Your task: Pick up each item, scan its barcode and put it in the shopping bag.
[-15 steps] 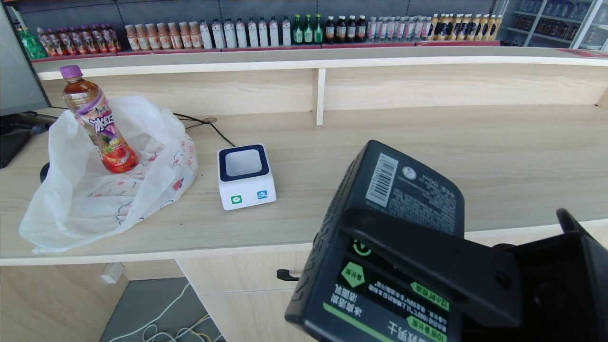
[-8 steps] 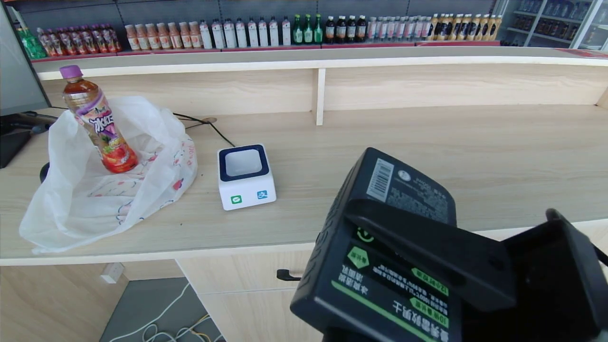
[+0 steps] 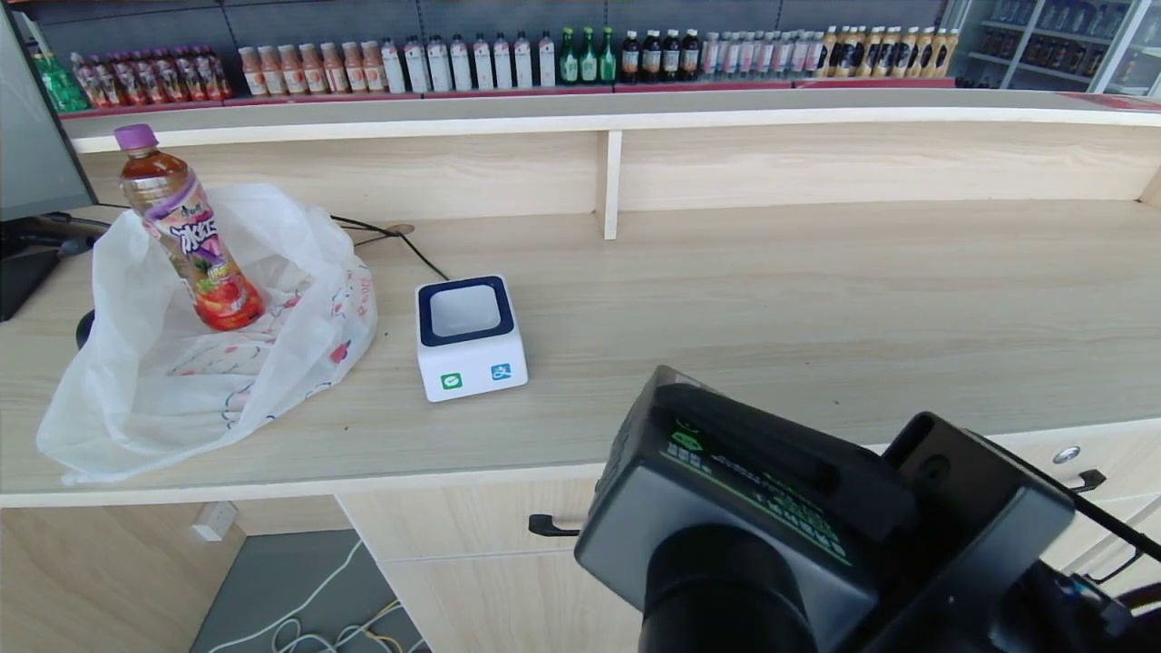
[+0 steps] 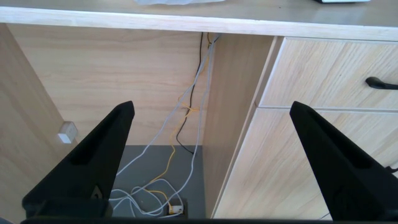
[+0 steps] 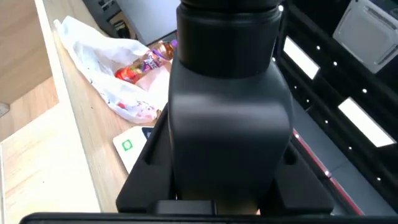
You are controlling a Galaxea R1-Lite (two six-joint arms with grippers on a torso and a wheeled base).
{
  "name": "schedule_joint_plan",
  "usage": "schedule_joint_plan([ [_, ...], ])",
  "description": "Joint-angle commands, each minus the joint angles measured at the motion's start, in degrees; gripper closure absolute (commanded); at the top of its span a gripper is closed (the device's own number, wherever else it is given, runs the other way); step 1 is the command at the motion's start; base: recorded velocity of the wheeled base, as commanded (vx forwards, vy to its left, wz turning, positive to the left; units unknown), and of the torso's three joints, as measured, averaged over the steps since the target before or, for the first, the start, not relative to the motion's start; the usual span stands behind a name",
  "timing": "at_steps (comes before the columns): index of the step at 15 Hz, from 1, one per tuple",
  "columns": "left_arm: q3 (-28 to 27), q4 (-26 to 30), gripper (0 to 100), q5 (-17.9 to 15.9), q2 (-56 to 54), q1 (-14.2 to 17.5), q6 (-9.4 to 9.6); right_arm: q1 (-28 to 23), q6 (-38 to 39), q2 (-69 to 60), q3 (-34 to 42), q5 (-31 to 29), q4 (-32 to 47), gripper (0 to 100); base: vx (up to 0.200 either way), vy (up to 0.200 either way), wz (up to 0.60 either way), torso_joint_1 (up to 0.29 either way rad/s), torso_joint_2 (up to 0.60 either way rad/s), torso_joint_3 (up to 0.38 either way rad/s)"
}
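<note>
Clamping a black bottle [image 3: 653, 517], the right gripper [image 3: 789, 472] holds its base toward the counter [image 3: 816, 299], cap rearward; left gripper [image 4: 211, 112] spread wide.

A black, flat-sided bottle [image 3: 671, 508] with green label print hung in the air before the near edge of the counter [image 3: 816, 299], clamped in the right gripper [image 3: 780, 490], its round cap turned toward the head camera. A tea bottle [image 3: 186, 240] with a purple cap and amber drink stood upright inside the white plastic shopping bag [image 3: 136, 390], which lay open and crumpled at the counter's left end. Just to the bag's right sat the white box scanner [image 3: 469, 336], its dark-framed window facing up.
</note>
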Motion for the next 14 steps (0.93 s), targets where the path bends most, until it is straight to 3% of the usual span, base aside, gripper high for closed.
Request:
schedule_joint_plan([
  [1, 0.0, 0.0, 0, 0.0, 0.0, 0.0, -0.01, -0.5, 0.7, -3.7, 0.9, -1.8, -0.1, 100, 0.000, 0.000, 0.00, 0.000, 0.00, 0.000],
  [8, 0.0, 0.0, 0, 0.0, 0.0, 0.0, -0.01, -2.6, 15.0, -1.4, -3.1, -7.5, -0.1, 100, 0.000, 0.000, 0.00, 0.000, 0.00, 0.000],
  [11, 0.0, 0.0, 0, 0.0, 0.0, 0.0, -0.01, -2.5, 36.7, 0.0, -3.5, -16.3, -0.1, 100, 0.000, 0.000, 0.00, 0.000, 0.00, 0.000],
  [14, 0.0, 0.0, 0, 0.0, 0.0, 0.0, -0.01, -3.2, 47.1, 0.6, -3.2, -22.2, -0.1, 100, 0.000, 0.000, 0.00, 0.000, 0.00, 0.000],
])
